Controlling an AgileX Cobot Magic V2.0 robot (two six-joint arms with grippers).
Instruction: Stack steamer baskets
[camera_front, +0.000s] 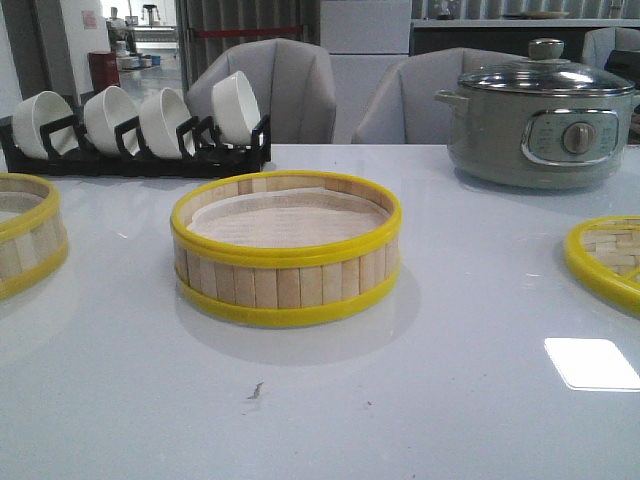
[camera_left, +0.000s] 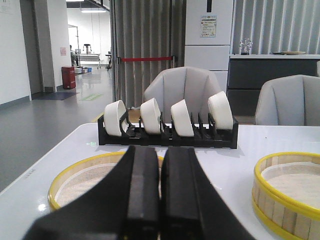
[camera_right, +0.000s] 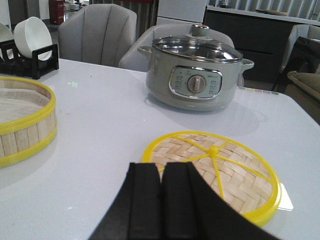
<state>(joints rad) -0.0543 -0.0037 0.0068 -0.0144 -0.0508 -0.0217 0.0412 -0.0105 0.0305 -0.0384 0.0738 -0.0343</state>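
Two steamer baskets (camera_front: 286, 250) (camera_front: 25, 235), one lid (camera_front: 607, 262), four bowls (camera_front: 237, 106), one rack (camera_front: 135, 155), one cooker (camera_front: 540, 125), three chairs (camera_front: 285, 85).

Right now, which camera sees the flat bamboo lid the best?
The right wrist view: the whole lid shows there, woven top, yellow rim and knob, just past the shut right gripper. The front view catches only a slice of it at the table's right edge. The left wrist view misses it.

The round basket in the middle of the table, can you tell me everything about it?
The middle steamer basket is wide, shallow and round. Its wall is pale upright bamboo slats, with a yellow plastic rim at top and bottom. Inside lies a white liner; nothing else is in it. It sits flat on the white table, open, with no lid. Neither gripper touches it, and nothing else on the table touches it either.
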